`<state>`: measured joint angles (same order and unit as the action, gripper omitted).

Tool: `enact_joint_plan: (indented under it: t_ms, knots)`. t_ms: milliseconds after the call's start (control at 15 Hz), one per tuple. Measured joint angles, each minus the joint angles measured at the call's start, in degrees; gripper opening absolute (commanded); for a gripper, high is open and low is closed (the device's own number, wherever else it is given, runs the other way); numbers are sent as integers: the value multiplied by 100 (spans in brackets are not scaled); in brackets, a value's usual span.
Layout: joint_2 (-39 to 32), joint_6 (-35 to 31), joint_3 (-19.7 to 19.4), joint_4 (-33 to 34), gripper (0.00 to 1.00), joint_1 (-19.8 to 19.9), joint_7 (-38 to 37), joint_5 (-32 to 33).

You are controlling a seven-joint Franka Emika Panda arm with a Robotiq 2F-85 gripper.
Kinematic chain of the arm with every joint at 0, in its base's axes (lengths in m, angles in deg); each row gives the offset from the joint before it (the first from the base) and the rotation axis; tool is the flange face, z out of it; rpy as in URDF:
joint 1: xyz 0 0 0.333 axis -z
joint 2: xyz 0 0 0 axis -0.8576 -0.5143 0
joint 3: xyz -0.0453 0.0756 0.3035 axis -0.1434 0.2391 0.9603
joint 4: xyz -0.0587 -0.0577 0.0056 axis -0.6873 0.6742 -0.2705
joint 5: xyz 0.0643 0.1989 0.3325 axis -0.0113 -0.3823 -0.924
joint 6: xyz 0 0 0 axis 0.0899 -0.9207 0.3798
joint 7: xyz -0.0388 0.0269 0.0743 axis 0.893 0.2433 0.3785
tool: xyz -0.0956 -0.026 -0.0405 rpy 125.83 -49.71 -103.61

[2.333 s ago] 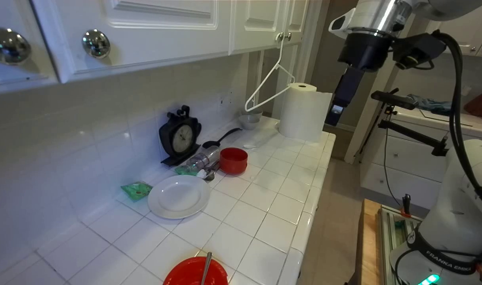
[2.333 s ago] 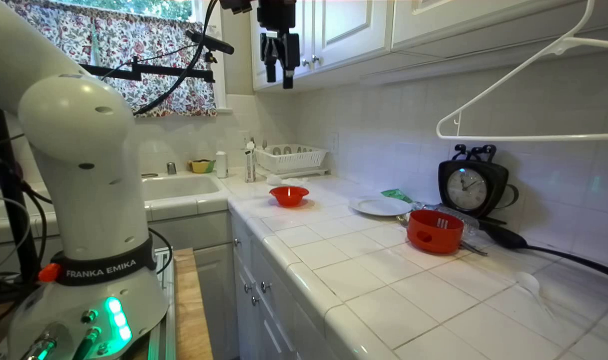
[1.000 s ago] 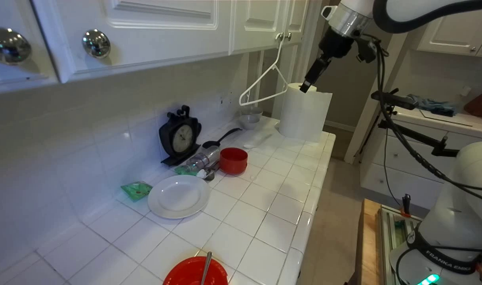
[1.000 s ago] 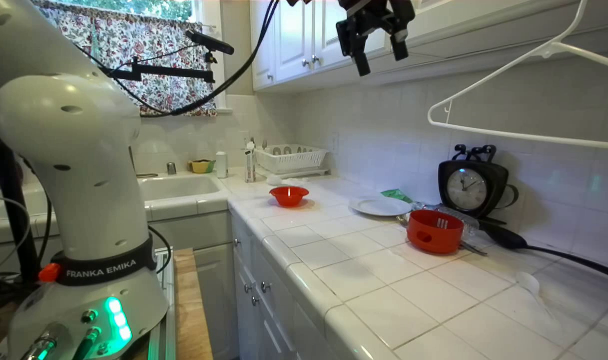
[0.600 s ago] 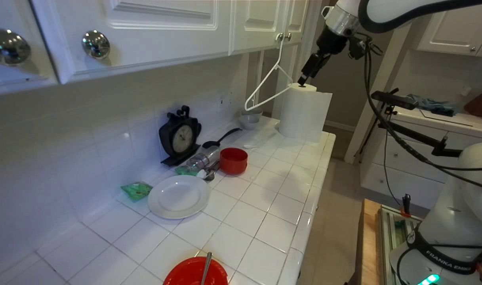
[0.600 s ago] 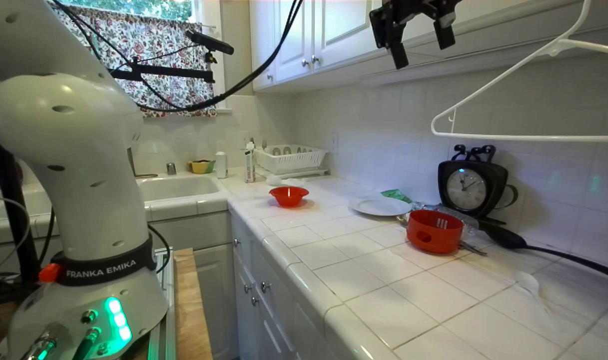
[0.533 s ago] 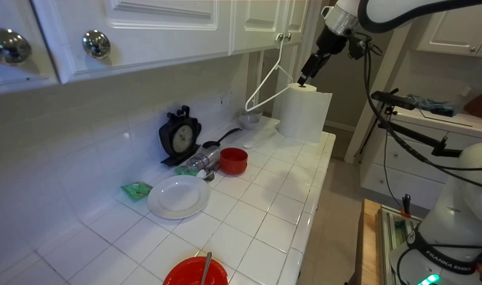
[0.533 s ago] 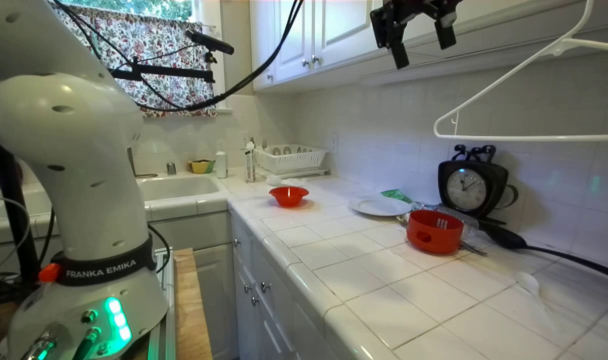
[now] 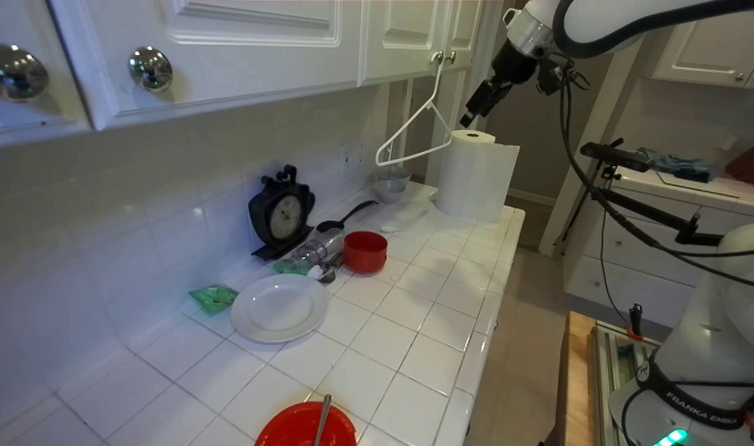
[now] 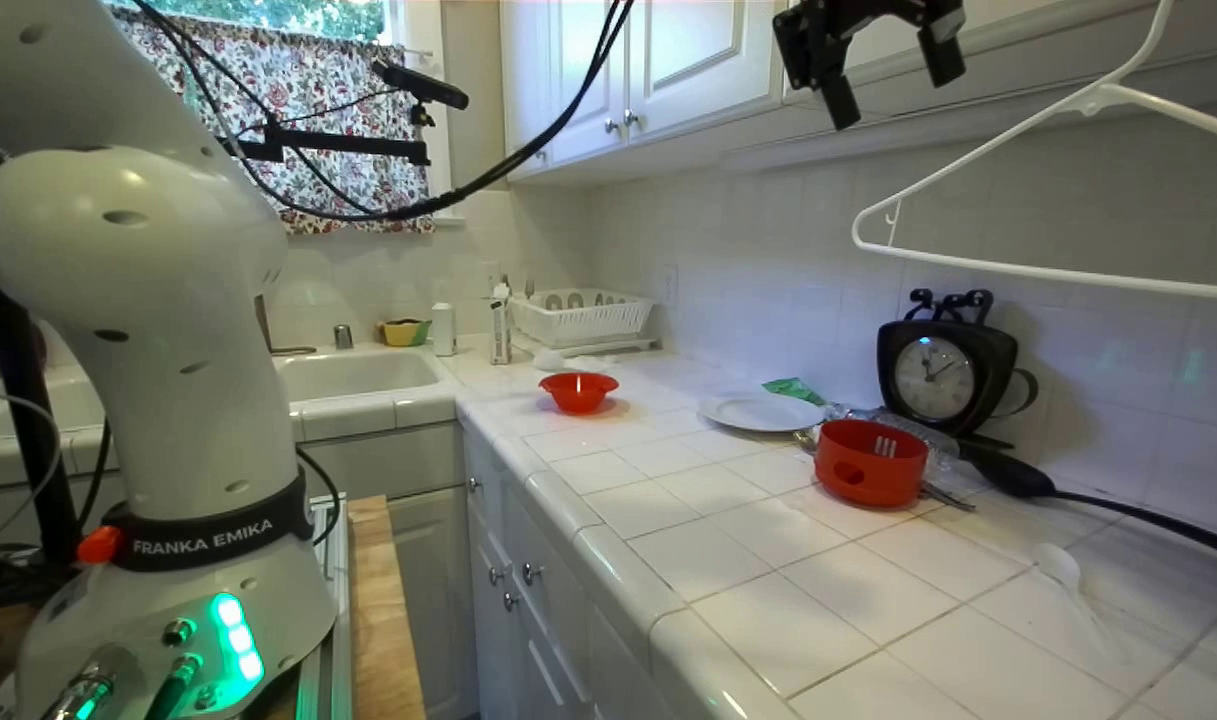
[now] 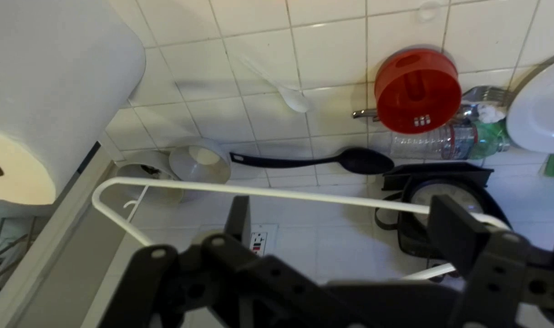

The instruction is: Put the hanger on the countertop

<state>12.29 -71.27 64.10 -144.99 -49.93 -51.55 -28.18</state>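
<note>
Below the gripper (image 10: 894,90) runs the white-tiled countertop (image 9: 407,347). In the wrist view, a paper-towel roll (image 11: 72,86) stands left of the gripper; a white spoon (image 11: 296,100) and a black spoon (image 11: 365,161) lie ahead of it. Ahead to its right sit a red container (image 10: 873,472) and a clock (image 10: 936,380). A white plate (image 9: 280,308) lies farther off, and farther yet a red bowl (image 9: 285,426) (a metal handle (image 9: 323,418) leans out).
</note>
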Motion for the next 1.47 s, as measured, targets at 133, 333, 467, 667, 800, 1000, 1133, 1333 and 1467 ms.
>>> enact_joint_plan:
  t_ms: [133, 333, 467, 667, 800, 1000, 1133, 1333, 1467]
  knots:
    - [-160, -465, -176, 43, 100, 3, 179, -13]
    - [-413, -972, -409, 161, 100, 1, 460, -47]
    - [-573, -1283, -532, 243, 100, -2, 615, -118]
    - [-802, -1860, -722, 332, 100, -73, 996, -389]
    - [-967, -2187, -877, 410, 100, -201, 1353, -684]
    - [-1231, -2536, -1167, 548, 100, -528, 1787, -1237]
    - [-1382, -2724, -1351, 621, 100, -781, 1960, -1625]
    - [-1561, -2981, -1563, 728, 100, -1123, 2074, -2204]
    - [-1629, -3078, -1668, 817, 100, -1293, 2104, -2495]
